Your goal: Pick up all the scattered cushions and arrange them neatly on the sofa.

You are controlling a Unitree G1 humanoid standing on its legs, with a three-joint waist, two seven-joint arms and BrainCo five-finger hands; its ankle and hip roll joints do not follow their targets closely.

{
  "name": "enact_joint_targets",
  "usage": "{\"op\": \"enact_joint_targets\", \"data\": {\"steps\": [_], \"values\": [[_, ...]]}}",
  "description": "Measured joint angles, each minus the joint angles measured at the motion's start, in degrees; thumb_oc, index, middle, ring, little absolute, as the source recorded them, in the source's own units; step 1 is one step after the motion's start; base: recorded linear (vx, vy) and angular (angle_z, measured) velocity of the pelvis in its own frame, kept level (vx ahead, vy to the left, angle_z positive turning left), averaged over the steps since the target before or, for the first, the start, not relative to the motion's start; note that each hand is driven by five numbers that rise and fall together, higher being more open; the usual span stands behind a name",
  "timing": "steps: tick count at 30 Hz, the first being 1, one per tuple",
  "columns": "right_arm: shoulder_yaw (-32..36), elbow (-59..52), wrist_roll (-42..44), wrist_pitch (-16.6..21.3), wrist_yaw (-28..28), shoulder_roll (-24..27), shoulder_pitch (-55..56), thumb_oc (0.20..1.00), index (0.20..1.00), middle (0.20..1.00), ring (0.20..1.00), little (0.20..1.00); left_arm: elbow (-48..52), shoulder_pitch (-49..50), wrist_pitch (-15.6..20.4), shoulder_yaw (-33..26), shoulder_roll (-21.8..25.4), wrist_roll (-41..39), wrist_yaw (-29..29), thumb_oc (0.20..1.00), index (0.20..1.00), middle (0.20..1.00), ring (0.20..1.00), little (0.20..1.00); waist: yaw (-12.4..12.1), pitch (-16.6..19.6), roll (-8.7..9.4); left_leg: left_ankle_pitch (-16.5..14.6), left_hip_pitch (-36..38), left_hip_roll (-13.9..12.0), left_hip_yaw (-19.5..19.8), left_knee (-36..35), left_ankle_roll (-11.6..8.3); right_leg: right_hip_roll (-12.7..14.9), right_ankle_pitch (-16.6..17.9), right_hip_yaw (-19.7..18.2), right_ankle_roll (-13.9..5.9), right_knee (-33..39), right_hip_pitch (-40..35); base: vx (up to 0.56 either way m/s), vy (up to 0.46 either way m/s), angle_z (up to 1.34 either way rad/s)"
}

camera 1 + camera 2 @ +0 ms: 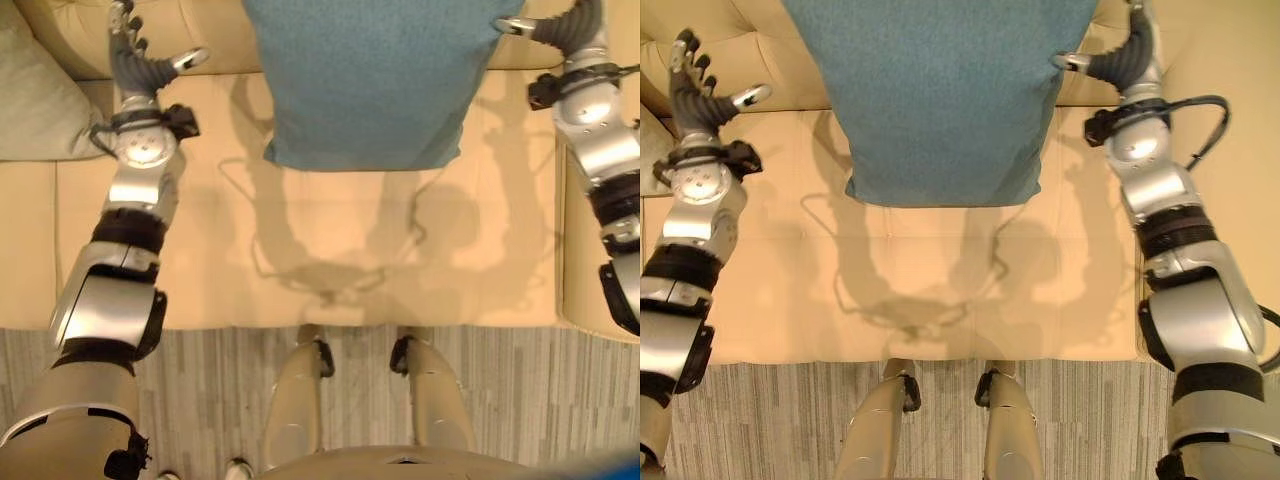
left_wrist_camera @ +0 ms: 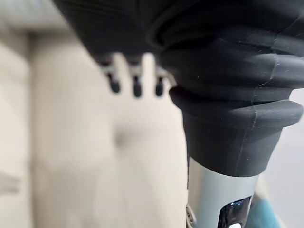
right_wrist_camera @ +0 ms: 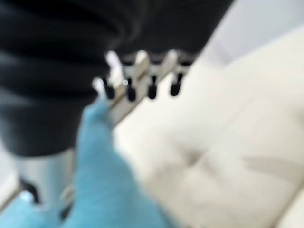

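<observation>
At the far left of the cream sofa [image 1: 330,270], a pale beige cushion [image 1: 35,95] leans in the corner against the backrest. Just beside it, the left hand [image 1: 135,55] is raised over the seat near the backrest, its fingers spread and relaxed and its thumb stuck out to the side, holding nothing; in the left wrist view its dark fingertips [image 2: 137,87] hang loose before the tufted backrest. In the middle stands the teal cushion [image 1: 370,80], propped against the backrest with its lower edge resting on the seat. At its right upper edge is the right hand [image 1: 1120,55], the thumb pointing in toward the cushion's side; the right wrist view shows the teal fabric lying close against the thumb side of that hand, while the fingers [image 3: 151,88] reach out straight past it, not curled round the cloth. Grey striped flooring [image 1: 200,400] runs along the sofa's front edge.
</observation>
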State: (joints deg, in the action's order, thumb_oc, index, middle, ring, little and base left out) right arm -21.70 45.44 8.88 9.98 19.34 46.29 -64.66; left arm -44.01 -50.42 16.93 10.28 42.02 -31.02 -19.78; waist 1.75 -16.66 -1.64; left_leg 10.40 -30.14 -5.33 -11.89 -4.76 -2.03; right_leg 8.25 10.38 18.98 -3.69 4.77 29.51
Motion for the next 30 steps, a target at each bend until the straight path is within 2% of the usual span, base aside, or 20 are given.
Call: {"op": "enact_joint_targets", "data": {"steps": [2, 5, 6, 7, 8, 9, 10, 11, 12, 14, 15, 17, 24, 25, 30], "values": [[1.43, -0.47, 0.06, -0.04, -0.47, 0.14, 2.5, 1.0, 1.0, 1.0, 1.0, 1.0, 2.04, 3.02, -0.08, -1.1, -0.31, -0.47, 0.47, 1.0, 1.0, 1.0, 1.0, 1.0, -0.02, 0.0, 0.0, 0.0, 0.16, 0.06, 0.01, 0.09, 0.0, 0.1, -0.01, -0.02, -0.01, -0.34, -0.05, 0.02, 0.005, 0.0], [5.64, -7.85, -0.03, 0.04, -1.54, 0.77, 10.59, 1.0, 1.0, 1.0, 1.0, 1.0, 9.67, 10.06, 0.02, -3.86, -0.95, -0.99, 2.29, 1.0, 1.0, 1.0, 1.0, 1.0, -0.24, -0.05, -0.06, 0.01, 0.94, 0.16, -0.03, -0.07, 0.01, 0.21, -0.03, -0.08, -0.04, -0.52, -0.59, 0.02, 0.013, 0.0], [8.88, -12.56, -0.02, 0.47, -1.75, 0.76, 18.03, 1.0, 1.0, 1.0, 1.0, 1.0, 14.5, 16.04, 0.31, -6.35, -3.7, -1.01, 2.78, 1.0, 1.0, 1.0, 1.0, 1.0, -0.5, -0.12, -0.2, 0.01, 2.83, 0.46, -0.04, -0.23, 0.01, 0.48, -0.23, -0.14, -0.31, -0.49, -2.43, 0.06, 0.033, 0.05], [9.57, -12.43, -0.02, 0.43, -2.17, 0.54, 23.15, 1.0, 1.0, 1.0, 1.0, 1.0, 15.44, 20.96, 0.16, -6.37, -5.62, -1.08, 3.59, 1.0, 1.0, 1.0, 1.0, 1.0, -0.4, -0.06, -0.25, 0.01, 5.81, 0.78, 0.04, -0.33, 0.01, 0.82, -0.87, -0.28, -0.95, -0.55, -5.51, 0.09, 0.037, 0.1], [11.76, -14.41, -0.08, 0.54, -2.52, 0.47, 25.88, 1.0, 1.0, 1.0, 1.0, 1.0, 17.3, 23.38, 0.57, -7.3, -6.2, -1.04, 3.84, 1.0, 1.0, 1.0, 1.0, 1.0, -0.27, 0.24, -0.67, -0.41, 6.16, 0.59, 0.14, -0.41, -0.5, 0.59, -1.88, -0.38, -2.05, -0.7, -5.98, 0.11, 0.04, 0.11], [17.47, -22.14, -0.84, 1.2, -4.11, -1.15, 35.78, 1.0, 1.0, 1.0, 1.0, 1.0, 24.09, 31.47, 1.32, -10.34, -9.65, -0.81, 5.52, 1.0, 1.0, 1.0, 1.0, 1.0, -0.41, 0.71, -0.87, -0.69, 7.37, 0.45, 0.43, -0.41, -0.88, 0.36, -1.74, -0.17, -1.67, -1.08, -7.28, 0.12, 0.028, 0.16], [19.3, -26.17, -1.36, 1.82, -5.42, -3.69, 46.48, 1.0, 1.0, 1.0, 1.0, 1.0, 28.28, 40.53, 1.47, -11.78, -14.84, -0.8, 6.83, 1.0, 1.0, 1.0, 1.0, 1.0, -0.24, 0.76, -0.77, -0.7, 11.2, 0.67, 0.51, -0.48, -0.87, 0.7, -2.4, 0.06, -1.66, -0.71, -11.45, 0.11, 0.013, 0.14], [18.08, -24.67, -1.44, 1.43, -6.96, -5.83, 52.08, 1.0, 1.0, 1.0, 1.0, 1.0, 26.92, 46.19, 1.09, -11.34, -17.61, -0.8, 7.57, 1.0, 1.0, 1.0, 1.0, 1.0, -0.1, 1.88, -0.52, -1.19, 14.02, 0.83, 0.44, -0.49, -1.45, 0.84, -3.47, 0.01, -2.23, -0.44, -14.42, 0.11, 0.025, 0.09], [16.53, -23.0, -1.99, 1.18, -8.3, -6.78, 55.97, 1.0, 1.0, 1.0, 1.0, 1.0, 24.3, 50.11, 0.88, -10.13, -18.37, -0.79, 8.58, 1.0, 1.0, 1.0, 1.0, 1.0, -0.03, 4.24, -0.87, -2.57, 14.8, 0.38, 0.55, -0.52, -2.11, 0.6, -4.39, 0.03, -2.2, -0.71, -15.08, 0.1, 0.029, -0.02], [16.68, -21.77, -2.49, 0.84, -11.52, -10.56, 62.7, 1.0, 1.0, 1.0, 1.0, 1.0, 20.78, 56.35, -0.33, -9.78, -19.68, -0.37, 11.05, 1.0, 1.0, 1.0, 1.0, 1.0, 0.79, 5.58, -0.52, -3.49, 18.49, 0.14, 0.61, -0.52, -1.9, -0.09, -4.64, 0.06, -2.29, -0.4, -18.81, 0.05, 0.044, -0.04], [16.15, -19.63, -2.55, 0.54, -13.66, -12.08, 64.15, 1.0, 1.0, 1.0, 1.0, 1.0, 16.05, 57.15, -2.03, -7.96, -18.48, 2.0, 12.51, 1.0, 1.0, 1.0, 1.0, 1.0, 1.57, 6.84, -0.29, -3.74, 19.77, 0.11, 0.54, -0.55, -2.04, -0.21, -4.79, 0.06, -2.34, 0.04, -20.29, 0.02, 0.036, -0.02], [15.2, -17.88, -2.67, 0.47, -15.01, -12.62, 64.69, 1.0, 1.0, 1.0, 1.0, 1.0, 14.43, 58.01, -2.91, -6.79, -17.97, 3.75, 13.58, 1.0, 1.0, 1.0, 1.0, 1.0, 2.01, 8.64, -0.28, -3.99, 20.0, -0.28, 0.3, -0.59, -2.13, -0.22, -4.68, -0.07, -2.39, 0.38, -20.55, 0.0, 0.015, -0.06], [8.49, -9.94, -8.09, 0.38, -19.89, -14.9, 66.14, 1.0, 1.0, 1.0, 1.0, 1.0, 2.37, 59.03, -4.61, -5.72, -22.89, 8.21, 18.66, 1.0, 1.0, 1.0, 1.0, 1.0, 2.58, 12.79, -0.2, -5.08, 24.13, -0.59, -0.15, -0.85, -2.04, -0.33, -4.66, -0.97, -2.47, 0.42, -24.22, 0.0, -0.015, -0.06], [7.88, -6.45, -9.0, 0.32, -20.48, -16.65, 66.68, 1.0, 1.0, 1.0, 1.0, 1.0, -5.28, 58.58, -5.33, -6.66, -25.13, 9.4, 19.63, 1.0, 1.0, 1.0, 1.0, 1.0, 2.39, 13.54, -0.39, -5.03, 25.35, -0.74, -0.14, -0.84, -2.14, -0.78, -4.81, -0.94, -2.41, 0.43, -25.47, -0.03, -0.068, 0.0], [8.1, 0.75, -8.5, 0.18, -21.35, -21.19, 69.55, 1.0, 1.0, 1.0, 1.0, 1.0, -22.88, 59.21, -8.05, -6.96, -28.18, 14.82, 19.96, 1.0, 1.0, 1.0, 1.0, 1.0, 2.57, 14.64, -0.77, -4.72, 26.11, -1.7, -0.12, -0.55, -2.34, -1.74, -5.31, -0.68, -1.99, 0.47, -26.39, -0.1, -0.079, 0.01]]}}
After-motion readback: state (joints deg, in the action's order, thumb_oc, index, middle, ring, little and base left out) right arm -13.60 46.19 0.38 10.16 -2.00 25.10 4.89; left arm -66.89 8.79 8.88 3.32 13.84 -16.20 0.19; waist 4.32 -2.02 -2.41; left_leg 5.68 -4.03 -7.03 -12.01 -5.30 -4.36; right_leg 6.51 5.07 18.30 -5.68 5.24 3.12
